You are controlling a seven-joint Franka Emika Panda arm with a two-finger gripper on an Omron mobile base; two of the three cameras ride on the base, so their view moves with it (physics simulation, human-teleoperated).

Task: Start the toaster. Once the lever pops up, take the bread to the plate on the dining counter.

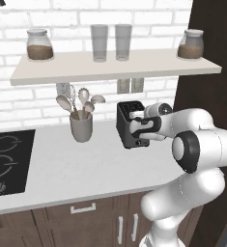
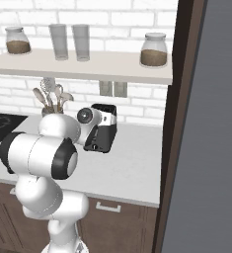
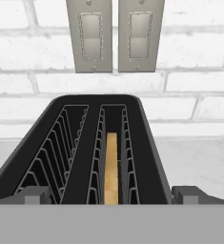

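The black toaster (image 1: 126,129) (image 2: 105,139) stands on the white worktop under the shelf. In the hand view I look down into the toaster's (image 3: 94,143) two slots. The bread (image 3: 112,167) stands on edge deep in the right slot, and the left slot is empty. My gripper (image 3: 112,195) (image 1: 137,123) (image 2: 103,121) hovers over the toaster's near end. It is open, with one fingertip (image 3: 35,194) outside each long side of the toaster and nothing held. The plate and the dining counter are out of view.
A grey utensil holder (image 1: 81,128) stands left of the toaster, with a black cooktop (image 1: 6,161) further left. The shelf (image 1: 115,65) above carries jars and glasses. Two wall switches (image 3: 116,35) sit behind the toaster. A dark tall cabinet (image 2: 186,123) bounds the right.
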